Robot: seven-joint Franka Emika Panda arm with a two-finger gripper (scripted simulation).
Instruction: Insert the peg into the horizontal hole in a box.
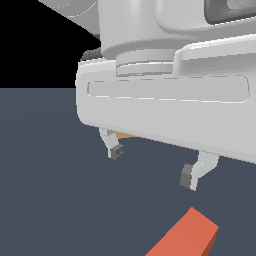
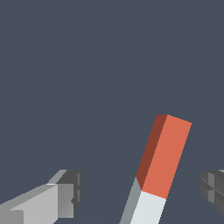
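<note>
The peg (image 1: 187, 235) lies flat on the dark grey floor; only its red-orange end shows at the exterior view's bottom right. In the wrist view both halves show, the red-orange half (image 2: 165, 153) and the pale grey-white half (image 2: 146, 209). My gripper (image 1: 152, 164) is open and empty, hovering above the peg, its fingertips (image 1: 117, 151) well apart. In the wrist view the peg lies between the two fingers (image 2: 70, 192), nearer one of them. A small sliver of the tan box (image 1: 125, 135) peeks out behind the hand; its hole is hidden.
The arm's large white hand body (image 1: 165, 105) fills the upper half of the exterior view and blocks what lies behind it. Dark grey floor (image 1: 45, 190) surrounds the peg.
</note>
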